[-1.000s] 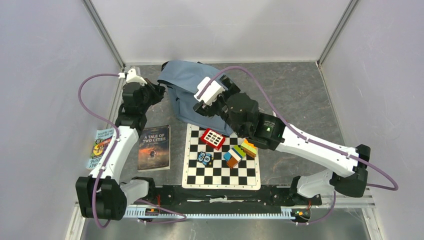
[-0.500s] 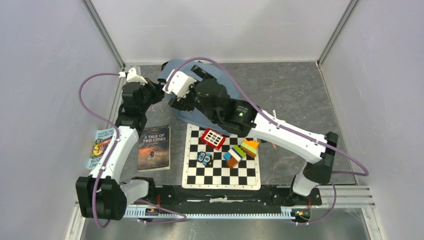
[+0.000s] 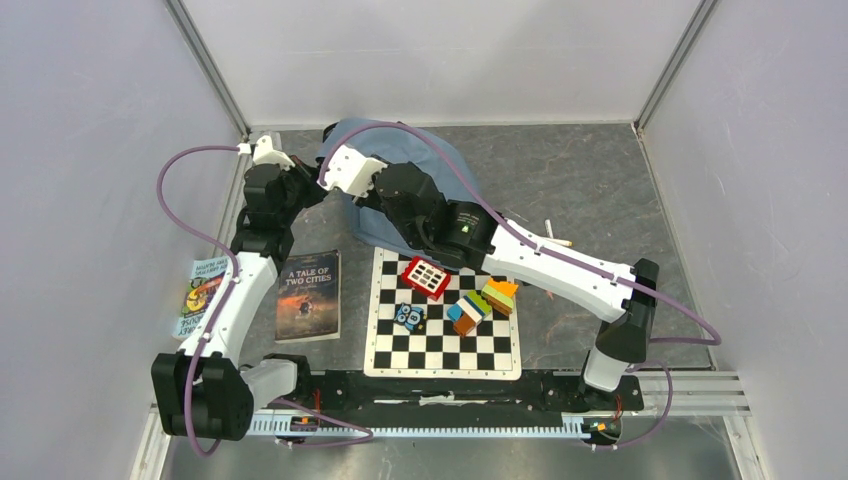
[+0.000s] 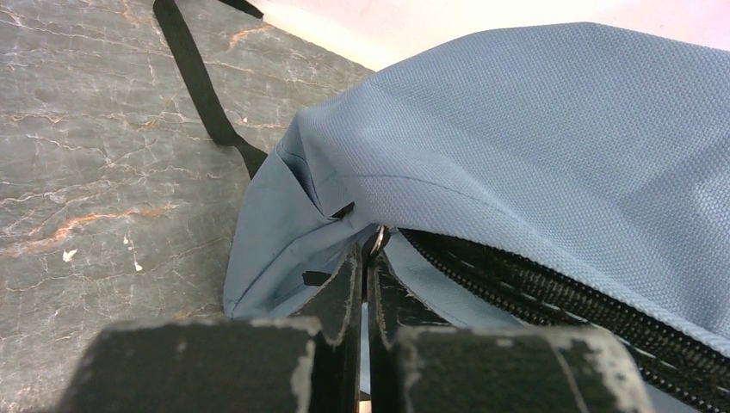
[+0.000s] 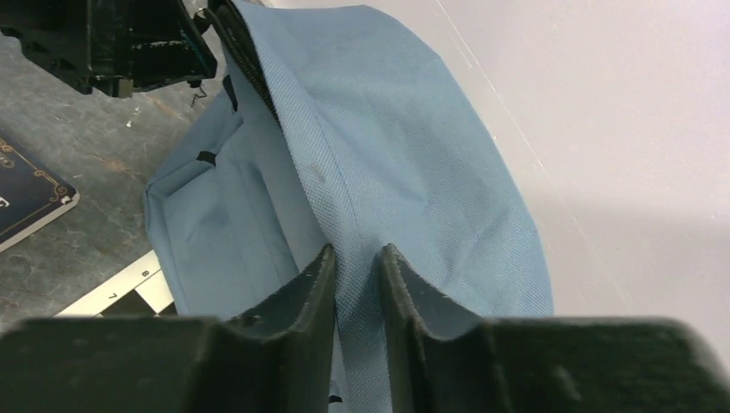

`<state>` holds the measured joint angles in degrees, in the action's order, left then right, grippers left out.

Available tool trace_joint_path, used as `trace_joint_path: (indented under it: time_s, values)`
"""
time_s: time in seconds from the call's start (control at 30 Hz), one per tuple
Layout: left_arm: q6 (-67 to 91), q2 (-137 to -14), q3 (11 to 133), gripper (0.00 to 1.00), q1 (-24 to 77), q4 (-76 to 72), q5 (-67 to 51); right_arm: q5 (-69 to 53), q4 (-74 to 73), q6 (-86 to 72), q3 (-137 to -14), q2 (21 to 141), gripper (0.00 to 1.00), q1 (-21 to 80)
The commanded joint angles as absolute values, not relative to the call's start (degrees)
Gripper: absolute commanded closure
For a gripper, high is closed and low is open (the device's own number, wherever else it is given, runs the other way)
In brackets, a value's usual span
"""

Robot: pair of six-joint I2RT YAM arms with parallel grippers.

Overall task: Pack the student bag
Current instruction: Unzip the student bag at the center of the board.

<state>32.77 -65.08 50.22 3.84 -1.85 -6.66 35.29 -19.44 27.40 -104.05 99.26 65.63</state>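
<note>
Up close, the left gripper (image 4: 366,258) is clenched on the student bag (image 4: 559,129) at the end of its black zipper (image 4: 551,297), with the metal pull ring right at the fingertips. In the right wrist view that edge of the bag is drawn up to it. The left arm runs forward along the left side of the table (image 3: 600,190), elbow low by its base, wrist level with the bag's left end.

The right gripper (image 5: 355,258) straddles a raised ridge of the blue fabric. Its fingers (image 5: 314,284) stand only a little apart with the cloth between them, and I cannot tell whether they pinch it. That arm rises from its base at the near right, then stretches diagonally left over the far edge of the chessboard (image 3: 440,345), so its wrist is over the bag, near the left gripper.

The bag lies at the back of the table, beyond the chessboard. One black strap (image 4: 194,77) trails across the stone-patterned surface.
</note>
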Motion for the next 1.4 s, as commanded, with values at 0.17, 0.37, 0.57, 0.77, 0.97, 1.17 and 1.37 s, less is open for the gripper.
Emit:
trace_joint_path:
  time_s: [0.17, 0.37, 0.57, 0.77, 0.97, 1.17, 1.37]
  values:
    - [35.82, -65.71, 49.98, 0.98, 3.76, -3.68, -7.49, 39.85, -16.02, 28.65, -107.04, 96.57, 1.0, 65.94]
    - [37.0, -71.32, 51.67, 0.98, 3.76, 1.24, -5.63, 42.67, -14.69, 27.6, -107.16, 94.73, 1.0, 65.94]
    - [38.04, -77.27, 51.94, 0.98, 3.73, 2.42, -6.24, 44.73, -14.07, 26.66, -107.06, 93.25, 1.0, 65.89]
    - [37.94, -80.1, 51.52, 0.98, 3.79, 0.26, -9.84, 42.77, -13.91, 25.72, -105.72, 92.0, 1.0, 65.83]
    - [35.31, -76.42, 53.0, 0.69, 3.79, 3.38, -6.88, 42.54, -12.89, 24.96, -103.35, 91.4, 1.0, 65.83]
    - [36.54, -64.65, 52.29, 0.13, 3.56, 10.69, -2.37, 46.19, -12.49, 25.0, -103.36, 92.92, 1.0, 65.83]
    - [43.68, -49.11, 46.44, 0.05, 3.57, 15.87, -3.23, 47.54, -12.39, 23.76, -103.28, 93.43, 1.0, 65.68]
